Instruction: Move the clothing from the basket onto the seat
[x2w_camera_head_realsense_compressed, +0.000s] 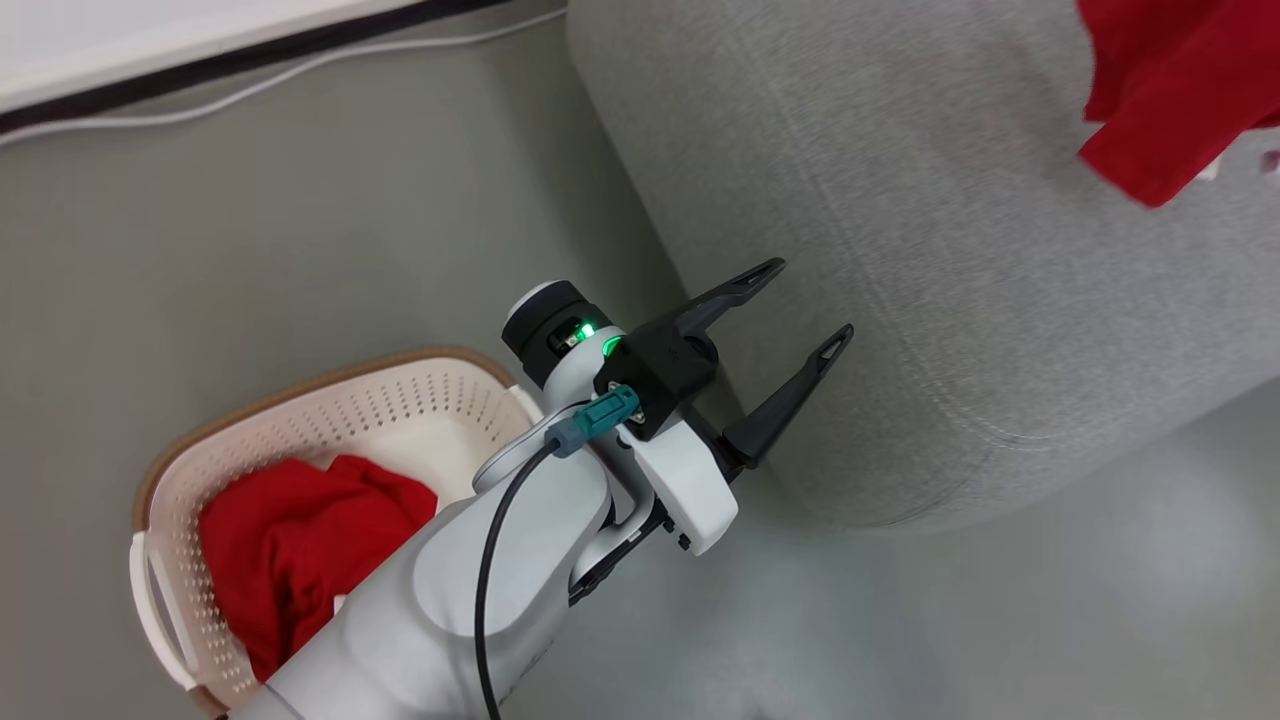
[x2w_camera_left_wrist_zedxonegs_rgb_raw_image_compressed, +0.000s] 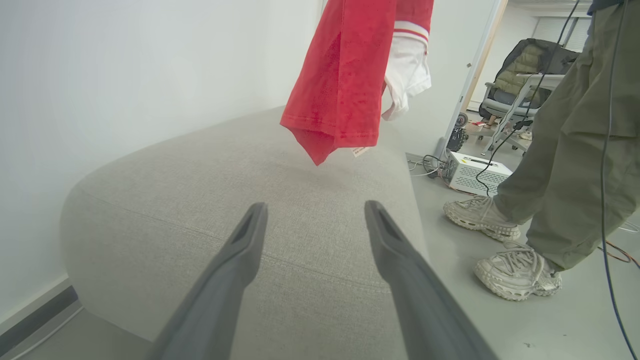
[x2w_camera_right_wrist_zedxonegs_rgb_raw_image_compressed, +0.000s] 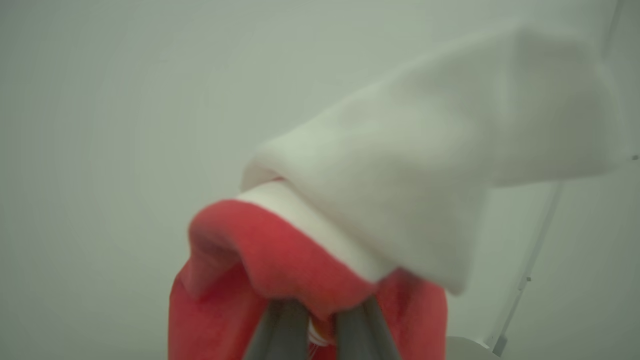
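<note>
Red shirt (x2w_camera_left_wrist_zedxonegs_rgb_raw_image_compressed: 340, 75) hangs lengthwise from the clamped right jaws, above the sofa (x2w_camera_left_wrist_zedxonegs_rgb_raw_image_compressed: 200, 200); left jaws gape, empty.

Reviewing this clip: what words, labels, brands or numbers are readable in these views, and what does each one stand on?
No text is readable here.
Small tag at the hem of the hanging red garment: too small to read.
Marking on top of the white box: too small to read.
</note>
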